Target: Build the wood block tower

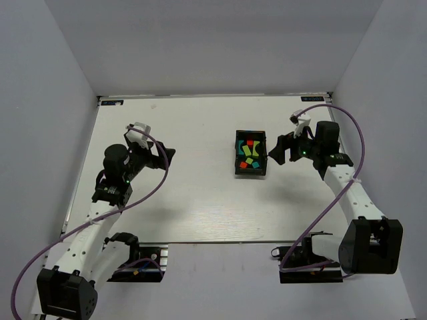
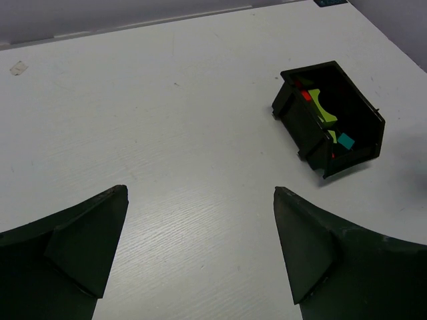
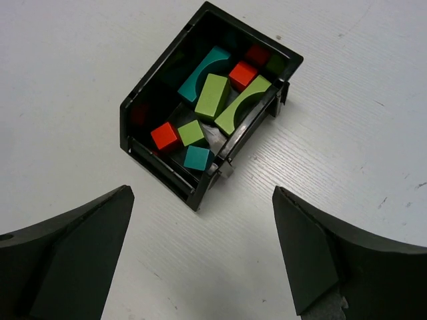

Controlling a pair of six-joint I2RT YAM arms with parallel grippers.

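No column of cubes stands anywhere in view. The painted blocks lie loose in a black tray (image 1: 237,171). The right wrist view shows the tray (image 3: 148,85) holding a red cube (image 3: 165,136), a lime cube (image 3: 191,132), a teal cube (image 3: 197,158), another red cube (image 3: 243,75), a lime bar (image 3: 212,96) and teal and lime arches. My right gripper (image 1: 275,150) (image 3: 203,192) is open and empty, just right of the tray. My left gripper (image 1: 165,157) (image 2: 200,193) is open and empty, well left of the tray (image 2: 360,110).
The white table (image 1: 193,200) is enclosed by grey walls at the back and both sides. A small mark or scrap of tape (image 2: 18,67) lies near the far left edge. Purple cables loop from both arms.
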